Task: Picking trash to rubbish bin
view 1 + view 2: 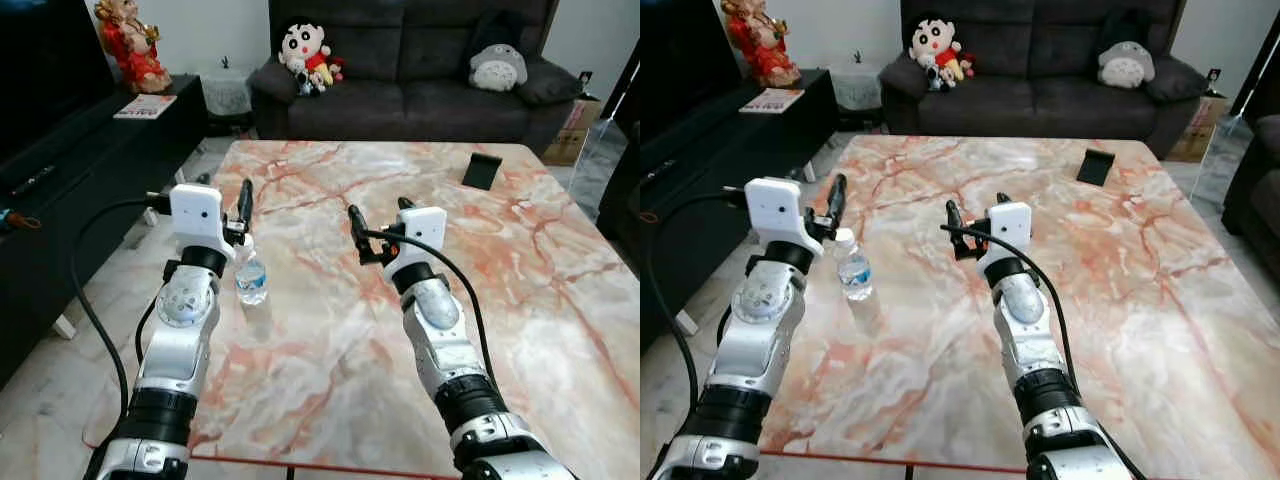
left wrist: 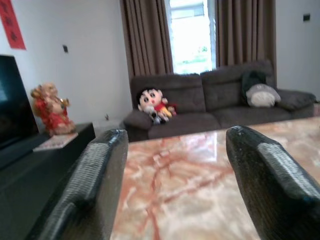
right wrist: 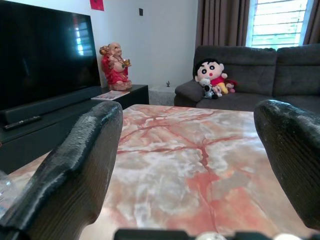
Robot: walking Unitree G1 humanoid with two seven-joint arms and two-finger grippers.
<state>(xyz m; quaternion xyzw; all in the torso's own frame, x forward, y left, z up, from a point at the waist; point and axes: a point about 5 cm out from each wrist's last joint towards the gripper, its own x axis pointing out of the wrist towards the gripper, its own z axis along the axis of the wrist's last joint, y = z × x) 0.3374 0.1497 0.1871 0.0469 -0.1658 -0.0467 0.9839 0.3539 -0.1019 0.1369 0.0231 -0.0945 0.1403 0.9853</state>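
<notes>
A small clear plastic water bottle (image 1: 251, 278) with a blue label stands upright on the marble table (image 1: 330, 340), near its left edge. My left gripper (image 1: 225, 192) hovers just above and behind the bottle's cap. In the left wrist view its fingers (image 2: 100, 170) are spread wide with nothing between them. My right gripper (image 1: 379, 210) is held over the middle of the table, to the right of the bottle, open and empty. Its fingers (image 3: 85, 150) frame bare tabletop.
A small black object (image 1: 483, 170) rests at the table's far right. Behind the table a dark sofa (image 1: 420, 90) holds plush toys. A black TV cabinet (image 1: 70, 160) runs along the left. A cardboard box (image 1: 570, 135) stands at the right.
</notes>
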